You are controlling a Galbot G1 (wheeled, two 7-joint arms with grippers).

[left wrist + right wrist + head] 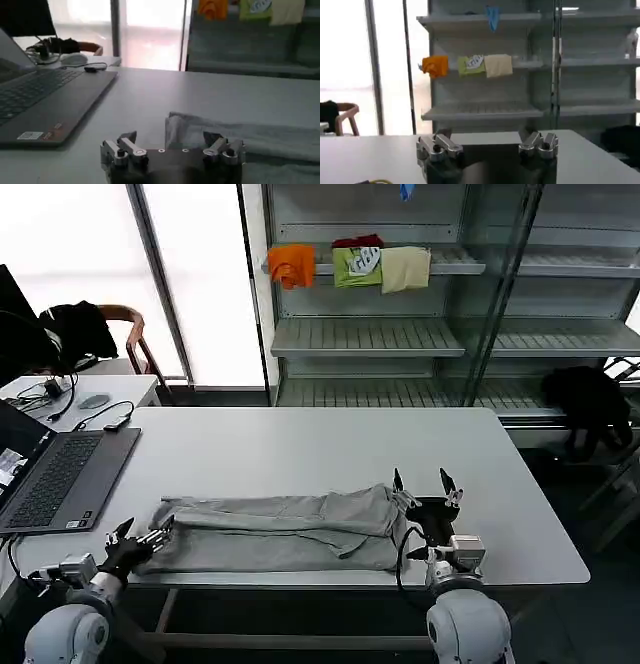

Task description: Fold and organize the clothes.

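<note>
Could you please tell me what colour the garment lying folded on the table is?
Light grey; the garment shows best in the head view.

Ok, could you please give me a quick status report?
Left gripper open at the grey garment's left end. Right gripper open beside its right end. Garment half-folded lengthwise near the table's front. Laptop nearby, clear.

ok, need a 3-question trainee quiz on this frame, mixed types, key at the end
1. True or false: the grey garment hangs on the shelf.
2. Which gripper is at the laptop end of the garment? A) left gripper B) right gripper
3. Fill in: in the head view, the right gripper's fingers point up and stand ____.

Key:
1. False. It lies folded into a long strip on the table.
2. A
3. open
</note>
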